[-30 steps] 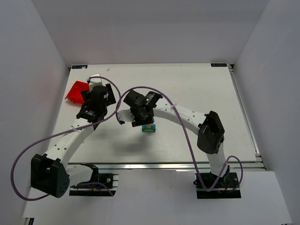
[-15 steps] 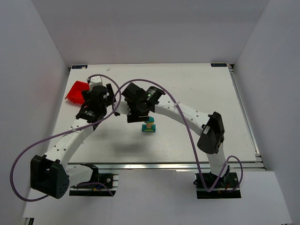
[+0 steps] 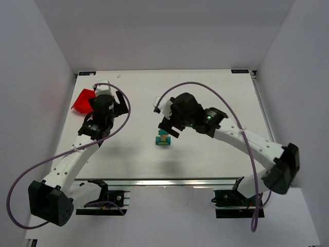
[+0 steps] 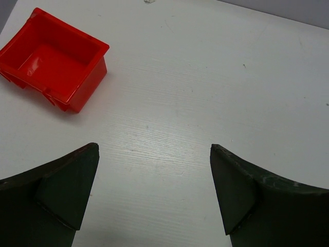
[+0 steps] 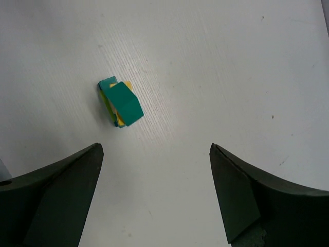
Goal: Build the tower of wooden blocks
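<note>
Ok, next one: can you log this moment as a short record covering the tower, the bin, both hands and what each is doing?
tower: wood block tower stands free mid-table, teal block on top, yellow beneath
right hand: right hand open, empty, above the tower, not touching it
left hand: left hand open, empty, over bare table
bin: red bin at far left, nothing inside

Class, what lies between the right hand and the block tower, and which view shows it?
Nothing lies there. In the right wrist view, only bare white table separates the open right hand from the tower.
</note>
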You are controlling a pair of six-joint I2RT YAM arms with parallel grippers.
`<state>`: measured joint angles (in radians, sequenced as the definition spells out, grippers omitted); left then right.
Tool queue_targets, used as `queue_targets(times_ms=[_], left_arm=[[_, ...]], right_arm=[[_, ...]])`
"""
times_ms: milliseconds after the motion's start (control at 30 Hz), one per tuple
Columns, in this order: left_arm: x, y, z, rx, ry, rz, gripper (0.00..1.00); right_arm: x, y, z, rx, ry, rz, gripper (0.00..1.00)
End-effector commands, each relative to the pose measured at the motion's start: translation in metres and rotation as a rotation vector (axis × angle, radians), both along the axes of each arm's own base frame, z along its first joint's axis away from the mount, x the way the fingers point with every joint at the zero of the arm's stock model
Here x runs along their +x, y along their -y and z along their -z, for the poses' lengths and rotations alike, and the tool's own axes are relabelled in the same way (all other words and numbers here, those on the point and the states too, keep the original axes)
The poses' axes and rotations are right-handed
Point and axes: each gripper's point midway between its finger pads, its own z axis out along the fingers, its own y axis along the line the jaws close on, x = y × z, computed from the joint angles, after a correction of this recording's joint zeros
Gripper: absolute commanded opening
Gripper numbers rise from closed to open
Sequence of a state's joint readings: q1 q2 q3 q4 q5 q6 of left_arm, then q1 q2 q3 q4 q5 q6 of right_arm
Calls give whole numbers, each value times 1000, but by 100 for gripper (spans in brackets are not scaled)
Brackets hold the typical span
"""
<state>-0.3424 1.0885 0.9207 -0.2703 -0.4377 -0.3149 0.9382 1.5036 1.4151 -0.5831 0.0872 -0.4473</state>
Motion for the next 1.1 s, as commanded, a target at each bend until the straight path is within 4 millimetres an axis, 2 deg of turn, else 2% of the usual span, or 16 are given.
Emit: queue_targets(times_ms=[0,67,100,167,300,500,700,867,1067], left_arm=[[1,7,-15,-18,30,44,98],[2,9,-13,-5,25,58,98],[3,9,-12,-3,23,59,98],[3,7,-11,15,20,58,98],[6,4,-9,39,11,45,98],[7,3,-4,55,6,45,98],[7,2,-2,66,10,50,98],[8,1,3,80,-4,44,98],[8,0,5,85,-6,39,98]], right_arm=[[-3,-4,-17,208,13,23,89],[-8,4,-7,197,-9,-15,89],[-9,10,9,172,-27,-19,89],[-9,14,22,167,-50,-52,89],[2,24,46,126,-37,-107,89],[8,17,65,117,-40,-217,89],[17,10,83,144,-62,-237,87],[20,5,83,172,-70,-260,84],[13,-1,86,189,-127,-293,82]])
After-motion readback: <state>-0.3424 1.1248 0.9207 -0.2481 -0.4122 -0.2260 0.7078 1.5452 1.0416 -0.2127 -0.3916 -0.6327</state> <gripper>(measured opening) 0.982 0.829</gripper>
